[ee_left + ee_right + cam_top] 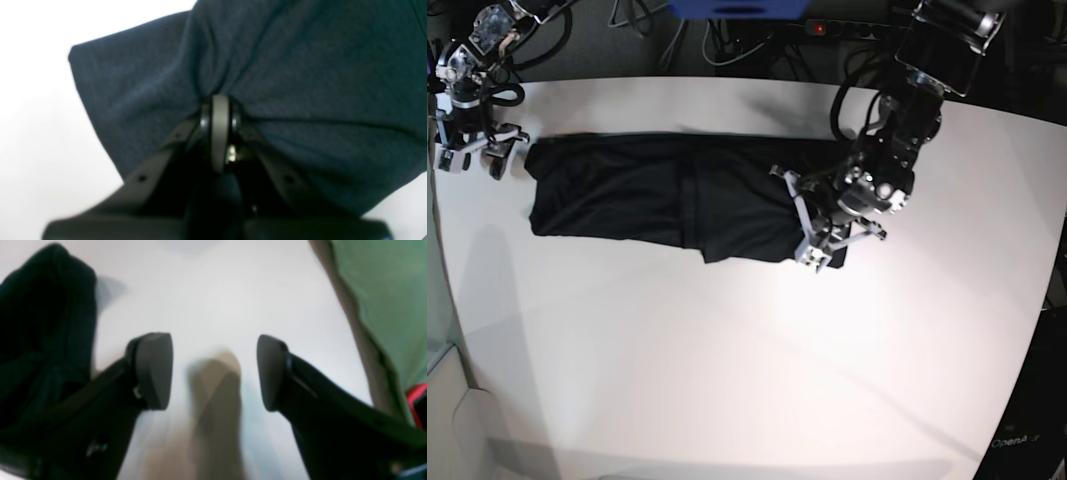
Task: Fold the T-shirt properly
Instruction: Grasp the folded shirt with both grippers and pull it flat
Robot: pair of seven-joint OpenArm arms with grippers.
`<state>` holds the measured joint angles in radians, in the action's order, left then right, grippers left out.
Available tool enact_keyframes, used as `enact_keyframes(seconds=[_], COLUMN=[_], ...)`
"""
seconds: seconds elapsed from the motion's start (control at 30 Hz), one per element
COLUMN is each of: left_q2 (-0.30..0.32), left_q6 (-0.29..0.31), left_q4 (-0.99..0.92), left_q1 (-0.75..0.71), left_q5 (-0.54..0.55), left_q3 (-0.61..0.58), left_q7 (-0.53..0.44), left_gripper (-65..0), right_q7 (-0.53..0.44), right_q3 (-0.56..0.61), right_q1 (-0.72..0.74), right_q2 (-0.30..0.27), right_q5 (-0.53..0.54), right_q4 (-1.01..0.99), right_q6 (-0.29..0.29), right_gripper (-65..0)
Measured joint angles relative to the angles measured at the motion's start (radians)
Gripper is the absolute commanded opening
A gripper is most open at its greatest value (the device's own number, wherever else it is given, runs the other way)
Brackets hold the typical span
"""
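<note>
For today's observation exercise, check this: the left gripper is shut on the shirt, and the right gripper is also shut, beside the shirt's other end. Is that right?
One thing is wrong: the right gripper is open, not shut. The right wrist view shows its jaws standing wide apart over bare table, holding nothing. The rest stands: the left gripper is shut on the shirt, and the right gripper sits beside the shirt's other end.

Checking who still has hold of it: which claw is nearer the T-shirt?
Left. The left claw is shut on the T-shirt, pinching its end. The right claw is open beside the other end, over the bare table, not touching it.
</note>
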<state>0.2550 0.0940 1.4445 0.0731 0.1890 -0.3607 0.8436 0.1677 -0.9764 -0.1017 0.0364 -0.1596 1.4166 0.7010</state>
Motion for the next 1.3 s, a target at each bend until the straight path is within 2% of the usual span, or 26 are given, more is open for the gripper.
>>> enact_keyframes(seconds=[0.23, 0.4, 0.9, 1.3], left_q2=[0.002, 0.002, -0.006, -0.007], left_q6=[-0.004, -0.005, -0.012, -0.013], left_q4=[0.0, 0.0, 0.0, 0.001], left_q1=[0.0, 0.0, 0.0, 0.0], left_q5=[-0.002, -0.002, -0.012, -0.012], left_q3=[0.002, 0.002, 0.002, 0.002], left_q7=[0.0, 0.003, 0.008, 0.011], left_gripper=[-65.0, -65.0, -65.0, -65.0], right_q7=[-0.014, -0.012, -0.003, -0.011], right_q3=[0.003, 0.021, 0.157, 0.155], right_q1=[0.005, 0.003, 0.002, 0.003], right_q2=[0.087, 0.116, 0.119, 0.127], right_q5=[0.002, 0.002, 0.0, 0.0], right_q4=[0.134, 0.166, 0.142, 0.05], right_q6=[0.0, -0.002, -0.002, -0.002], right_gripper=[-24.8, -24.8, -24.9, -24.9])
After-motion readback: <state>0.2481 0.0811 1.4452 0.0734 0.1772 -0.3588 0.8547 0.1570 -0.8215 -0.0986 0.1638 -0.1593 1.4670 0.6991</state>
